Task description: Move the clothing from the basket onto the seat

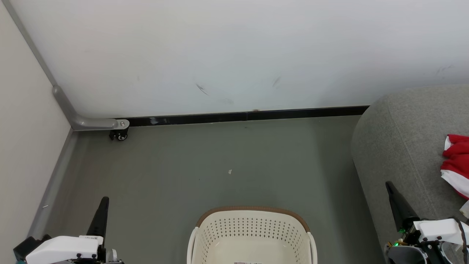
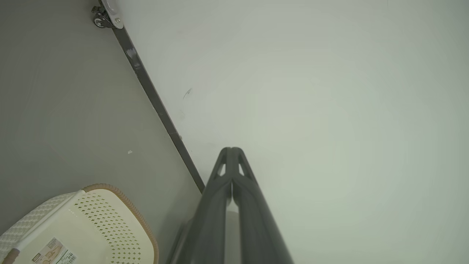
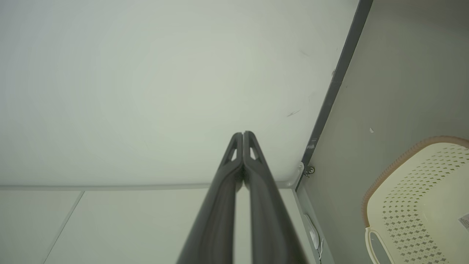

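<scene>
Lying bunched on the seat (image 1: 403, 146), at the right edge of the head view, the clothing (image 1: 456, 165) is a red heap with white trim. Part of it runs out of frame.

The basket (image 1: 252, 234) stands on the floor (image 1: 183, 165), left of the seat and apart from it, square in front of the robot. What shows of its inside is bare cream plastic with no red. Its near part is cut off, so the rest cannot be told. Judgement: the transfer looks not yet done.

The left gripper (image 1: 104, 205) rises at lower left and the right gripper (image 1: 392, 194) at lower right, over the seat's edge. On each, the fingers are pressed together and pinch nothing. They flank the basket.

The head view supplies the clothing and the seat. The left wrist view adds a paper label (image 2: 54, 253) on the basket's bottom and the fingertips meeting against the wall (image 2: 329, 110). The right wrist view adds a side handle (image 3: 373, 238) and the same closed tips, aimed at the wall corner.
</scene>
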Robot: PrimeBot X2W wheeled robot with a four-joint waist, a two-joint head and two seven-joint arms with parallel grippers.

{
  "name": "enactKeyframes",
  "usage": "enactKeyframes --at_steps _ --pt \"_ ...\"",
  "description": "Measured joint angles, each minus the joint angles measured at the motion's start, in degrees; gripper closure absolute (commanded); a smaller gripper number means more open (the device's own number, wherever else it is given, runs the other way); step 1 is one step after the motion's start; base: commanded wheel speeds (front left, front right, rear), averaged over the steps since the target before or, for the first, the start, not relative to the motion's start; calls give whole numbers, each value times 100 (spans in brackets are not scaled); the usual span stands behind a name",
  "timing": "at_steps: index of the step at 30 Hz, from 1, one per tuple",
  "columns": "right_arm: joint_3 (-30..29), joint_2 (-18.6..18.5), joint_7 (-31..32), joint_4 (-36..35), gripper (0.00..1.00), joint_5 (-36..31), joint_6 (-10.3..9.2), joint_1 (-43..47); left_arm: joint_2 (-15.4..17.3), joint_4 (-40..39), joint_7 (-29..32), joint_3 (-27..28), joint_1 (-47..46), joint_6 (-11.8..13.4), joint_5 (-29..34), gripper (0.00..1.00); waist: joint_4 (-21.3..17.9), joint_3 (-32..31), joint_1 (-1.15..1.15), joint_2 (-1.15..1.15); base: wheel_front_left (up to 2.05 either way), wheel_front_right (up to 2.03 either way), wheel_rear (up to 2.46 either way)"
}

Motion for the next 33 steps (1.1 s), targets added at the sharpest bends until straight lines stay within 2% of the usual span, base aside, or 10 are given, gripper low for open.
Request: enactKeyframes --at_steps 10,33 --pt "-12 -11 114 12 100 827 0 -1 -89 -22 163 243 0 -237 -581 100 1 23 0 0 0 0 0" --pt "8 -12 121 -1 100 854 0 -1 -96 -21 178 264 0 -250 -613 100 2 24 -1 0 0 0 0"
